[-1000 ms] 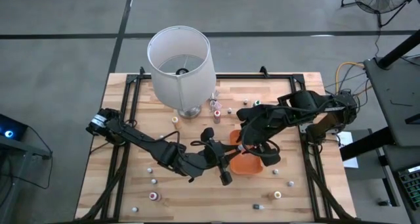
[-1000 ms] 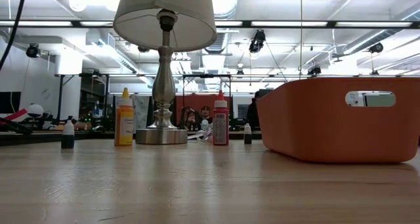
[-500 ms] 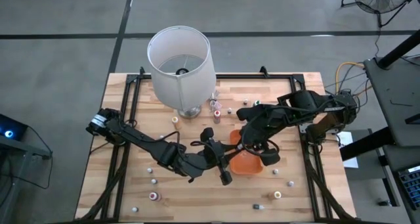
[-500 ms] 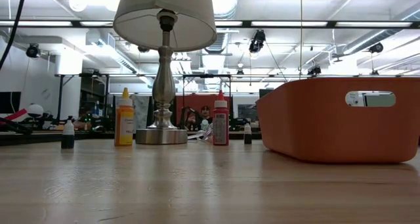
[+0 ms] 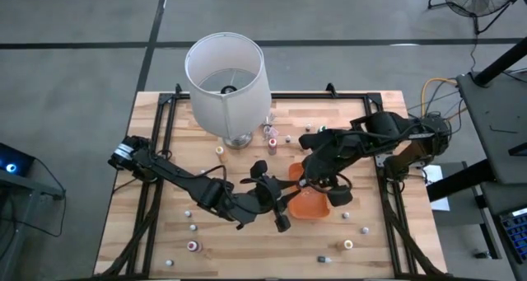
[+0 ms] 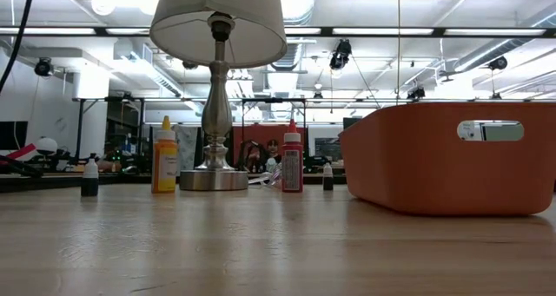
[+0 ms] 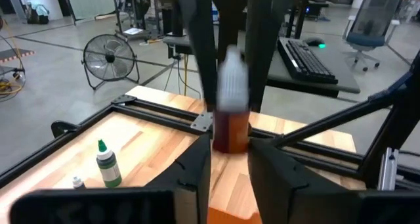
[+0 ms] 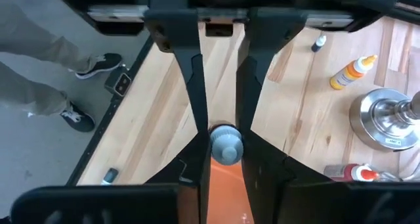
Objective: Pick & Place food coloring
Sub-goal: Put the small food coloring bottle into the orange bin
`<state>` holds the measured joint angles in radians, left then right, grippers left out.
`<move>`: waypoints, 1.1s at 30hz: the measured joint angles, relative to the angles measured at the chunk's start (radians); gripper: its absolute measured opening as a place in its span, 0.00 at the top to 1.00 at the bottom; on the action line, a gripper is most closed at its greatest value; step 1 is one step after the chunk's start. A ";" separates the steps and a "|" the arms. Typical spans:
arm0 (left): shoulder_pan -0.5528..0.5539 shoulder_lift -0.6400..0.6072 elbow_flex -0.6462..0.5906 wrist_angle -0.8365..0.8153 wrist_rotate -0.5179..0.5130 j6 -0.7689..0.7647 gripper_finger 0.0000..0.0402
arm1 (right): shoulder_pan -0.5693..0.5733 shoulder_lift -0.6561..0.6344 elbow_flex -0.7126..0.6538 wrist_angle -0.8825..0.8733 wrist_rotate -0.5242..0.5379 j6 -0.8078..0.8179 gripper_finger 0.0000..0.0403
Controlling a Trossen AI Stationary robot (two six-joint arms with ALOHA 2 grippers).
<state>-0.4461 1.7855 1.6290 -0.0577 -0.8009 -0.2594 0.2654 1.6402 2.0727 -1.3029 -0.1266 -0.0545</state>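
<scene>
Hardly anything has moved in the last second: both arms stay over the orange tray (image 5: 310,205) at mid-worktop (image 5: 372,116). The left tool (image 7: 230,159) pinches a small bottle (image 7: 231,112) with dark red contents and a pale cap, upright between its fingers (image 7: 194,166). The right tool (image 8: 225,150) pinches a grey-capped bottle (image 8: 226,145) well above the tray. Other small bottles (image 5: 348,245) lie scattered around the lamp (image 5: 226,77).

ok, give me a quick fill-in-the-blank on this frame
The right gripper and the left gripper meet at one bottle above the ___ tray.
That bottle's liquid is ___.
In the low view, the yellow bottle shows ___ of the lamp.
Missing: orange; red; left
</scene>
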 joint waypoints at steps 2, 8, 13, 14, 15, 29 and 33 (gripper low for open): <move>0.000 -0.001 0.000 -0.003 0.000 0.004 0.76 | 0.000 -0.004 0.001 -0.002 -0.004 0.001 0.85; 0.001 -0.004 -0.001 -0.012 0.000 0.001 0.59 | 0.001 -0.004 0.001 -0.001 -0.008 0.000 0.85; 0.001 -0.013 -0.001 -0.043 0.009 -0.009 0.44 | 0.000 -0.004 0.001 -0.027 -0.005 0.003 0.85; -0.002 -0.019 -0.001 -0.058 0.018 -0.009 0.42 | -0.002 -0.004 0.001 -0.046 -0.005 0.003 0.85; -0.005 -0.026 -0.001 -0.069 0.027 -0.010 0.40 | -0.004 -0.004 0.001 -0.066 -0.005 0.003 0.85; -0.051 -0.104 -0.014 -0.168 0.040 -0.009 0.39 | -0.075 -0.004 -0.070 -0.161 0.084 0.048 0.86; -0.059 -0.106 -0.015 -0.180 0.041 -0.009 0.39 | -0.094 -0.014 -0.133 -0.156 0.085 0.056 0.86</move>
<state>-0.5048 1.6791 1.6140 -0.2377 -0.7601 -0.2687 0.1712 1.6261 1.9396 -1.4594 -0.0418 0.0017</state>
